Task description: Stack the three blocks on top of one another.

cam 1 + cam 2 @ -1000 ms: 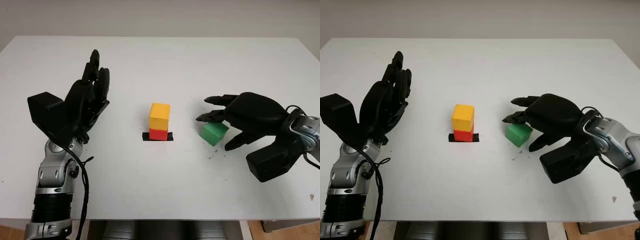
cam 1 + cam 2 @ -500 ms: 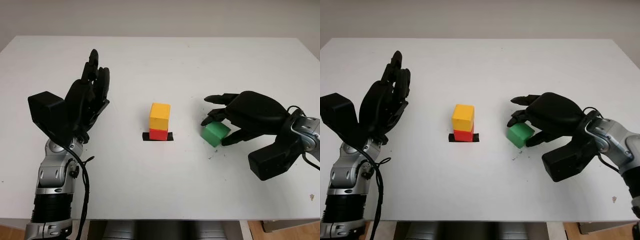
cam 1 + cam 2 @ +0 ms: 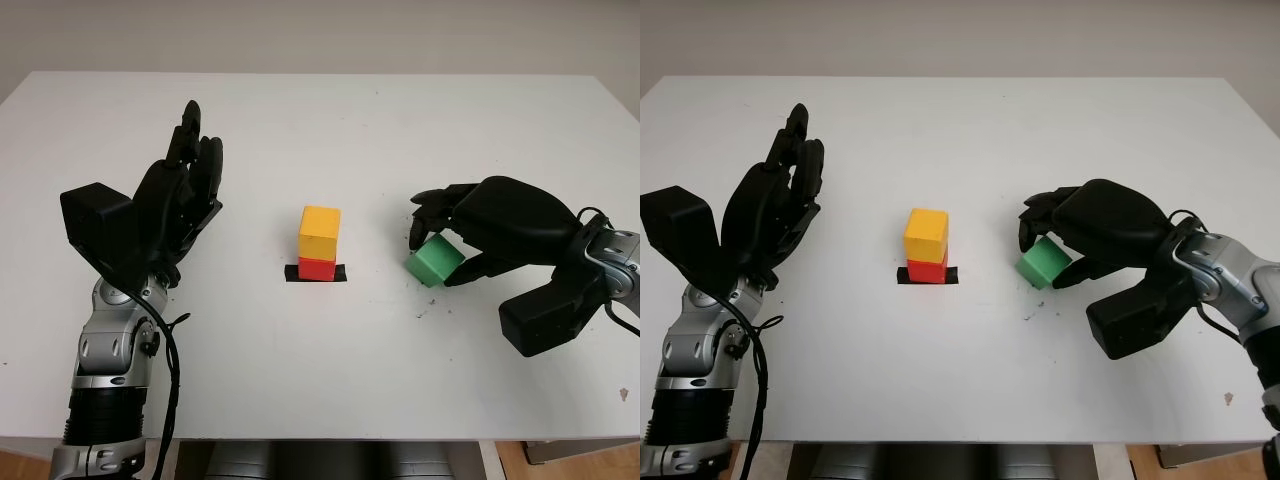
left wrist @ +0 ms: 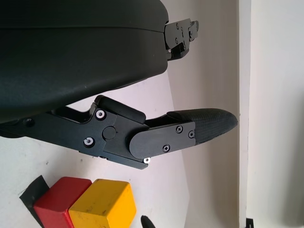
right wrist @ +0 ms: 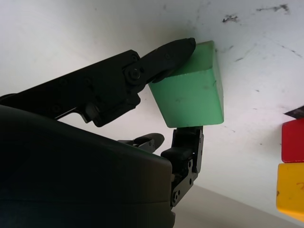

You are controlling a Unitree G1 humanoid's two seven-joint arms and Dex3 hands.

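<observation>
From the head views we see our right hand (image 3: 470, 235) with its fingers clamped on the green block (image 3: 436, 261), which sits tilted between them on the white counter (image 3: 330, 130). Off those fingertips, toward the centre, the yellow block (image 3: 319, 232) stands on the red block (image 3: 317, 268), over a strip of black tape (image 3: 291, 273). Our left hand (image 3: 170, 205) is raised and open, well apart from the 2 stacked blocks. In the left wrist view, the stack lies beyond 1 straight finger. In the right wrist view, 2 fingers (image 5: 164, 57) pinch opposite faces of the green block.
</observation>
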